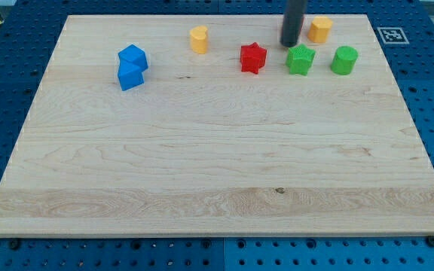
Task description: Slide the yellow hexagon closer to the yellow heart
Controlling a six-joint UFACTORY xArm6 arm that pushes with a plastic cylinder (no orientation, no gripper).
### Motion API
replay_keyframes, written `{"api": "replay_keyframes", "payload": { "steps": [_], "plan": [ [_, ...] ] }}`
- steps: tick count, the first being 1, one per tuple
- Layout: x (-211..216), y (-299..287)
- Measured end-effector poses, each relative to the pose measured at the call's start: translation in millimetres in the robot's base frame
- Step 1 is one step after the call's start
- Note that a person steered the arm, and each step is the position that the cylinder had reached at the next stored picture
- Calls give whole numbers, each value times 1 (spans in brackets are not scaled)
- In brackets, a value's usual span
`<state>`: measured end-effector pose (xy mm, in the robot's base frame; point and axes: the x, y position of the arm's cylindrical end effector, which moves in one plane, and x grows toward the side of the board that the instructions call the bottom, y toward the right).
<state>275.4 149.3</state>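
The yellow hexagon [321,29] sits near the view's top right of the wooden board. The yellow heart [198,39] sits to its left, near the top centre. My tip [290,44] is the lower end of the dark rod, just left of the yellow hexagon and slightly below it, with a small gap between them. It stands just above the green star [301,60].
A red star [252,58] lies between the heart and the green star. A green cylinder-like block [344,60] sits right of the green star. Two blue blocks [132,66] touch each other at the upper left. The board's top edge [217,16] is close behind the yellow blocks.
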Motion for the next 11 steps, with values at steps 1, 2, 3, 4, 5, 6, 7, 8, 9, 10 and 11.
{"api": "replay_keyframes", "payload": {
  "steps": [1, 2, 3, 4, 5, 6, 7, 8, 9, 10, 11],
  "plan": [
    [11, 45],
    [19, 90],
    [-9, 118],
    [-33, 113],
    [-34, 84],
    [-34, 46],
    [-41, 33],
    [-42, 28],
    [-31, 28],
    [-18, 34],
    [-18, 20]
  ]
}}
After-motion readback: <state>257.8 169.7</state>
